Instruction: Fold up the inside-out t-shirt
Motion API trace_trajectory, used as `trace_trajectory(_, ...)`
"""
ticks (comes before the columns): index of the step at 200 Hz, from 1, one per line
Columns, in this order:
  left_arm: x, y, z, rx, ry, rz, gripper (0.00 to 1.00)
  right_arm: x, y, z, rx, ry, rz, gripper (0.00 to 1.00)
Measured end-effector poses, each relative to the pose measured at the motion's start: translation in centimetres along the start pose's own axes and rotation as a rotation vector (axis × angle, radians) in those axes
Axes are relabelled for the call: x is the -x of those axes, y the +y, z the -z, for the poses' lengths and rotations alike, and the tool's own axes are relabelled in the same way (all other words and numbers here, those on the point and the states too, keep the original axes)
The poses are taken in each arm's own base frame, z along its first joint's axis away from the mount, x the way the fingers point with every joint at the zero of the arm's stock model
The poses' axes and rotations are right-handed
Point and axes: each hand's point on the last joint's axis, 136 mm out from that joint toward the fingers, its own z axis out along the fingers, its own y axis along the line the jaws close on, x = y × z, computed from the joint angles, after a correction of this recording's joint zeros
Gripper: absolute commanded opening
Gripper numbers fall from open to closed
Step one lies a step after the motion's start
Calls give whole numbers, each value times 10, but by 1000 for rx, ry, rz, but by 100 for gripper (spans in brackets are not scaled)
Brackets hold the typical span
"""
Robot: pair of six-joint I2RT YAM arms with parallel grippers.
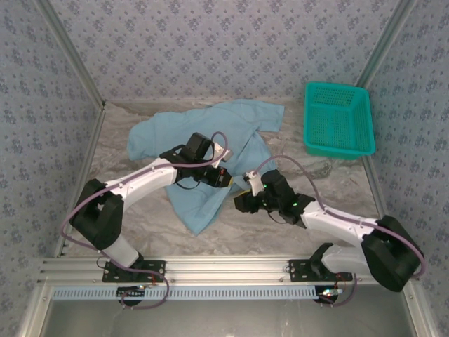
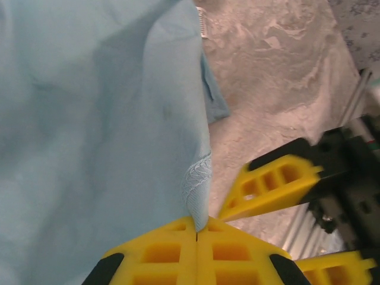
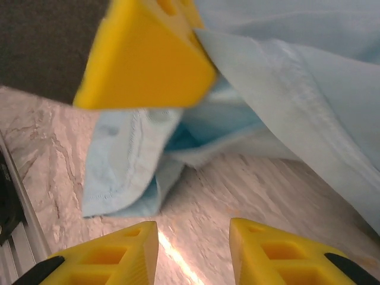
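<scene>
The left gripper (image 2: pixel 196 230) has its jaws closed on the shirt (image 2: pixel 89 130) at the hem. The right gripper (image 3: pixel 193 231), just beside the shirt, has its jaws parted and empty.

marble table (image 1: pixel 231 240) bears blue t-shirt (image 1: pixel 235 123) and teal basket (image 1: pixel 338 150).

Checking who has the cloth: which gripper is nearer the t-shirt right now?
Left. The left gripper has its jaws shut on the t-shirt hem; the right gripper hangs open just off that edge, above the bare table.
</scene>
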Motion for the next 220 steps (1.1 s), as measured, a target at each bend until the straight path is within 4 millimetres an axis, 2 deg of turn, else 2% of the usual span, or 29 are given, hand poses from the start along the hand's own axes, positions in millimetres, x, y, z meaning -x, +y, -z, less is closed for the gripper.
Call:
trace_trajectory(25, -1, -4, 0, -21, 6, 23, 0, -2, -13, -19, -27, -31, -85, 51)
trace_trajectory(53, -1, -4, 0, -24, 7, 35, 0, -7, -25, -37, -36, -57, -172, 56)
trace_trajectory(69, -1, -4, 0, -24, 7, 38, 0, -5, -26, -43, -24, -85, -216, 55)
trace_trajectory(91, -1, -4, 0, -23, 6, 38, 0, 1, -30, -46, -25, -129, -265, 40)
trace_trajectory(104, 0, -4, 1, -20, 3, 37, 0, 5, -33, -45, -40, -154, -285, 24)
trace_trajectory(128, 3, -3, 6, -10, -13, 33, 0, 7, -45, -42, -102, -182, -311, 4)
trace_trajectory(151, 11, -4, 20, 30, -64, 16, 0, -2, -65, -30, -241, -155, -331, 0)
trace_trajectory(166, 24, -9, 38, 65, -131, -14, 0, -9, -77, -16, -341, -130, -335, 1)
trace_trajectory(190, 52, -31, 81, 95, -295, -88, 0, -23, -93, 14, -488, -95, -336, 6)
trace_trajectory(205, 68, -45, 103, 96, -376, -126, 0, -33, -102, 31, -570, -67, -330, 22)
trace_trajectory(208, 71, -48, 107, 96, -392, -133, 0, -35, -104, 34, -585, -61, -323, 28)
trace_trajectory(220, 77, -53, 114, 95, -424, -148, 0, -41, -108, 44, -629, -35, -297, 41)
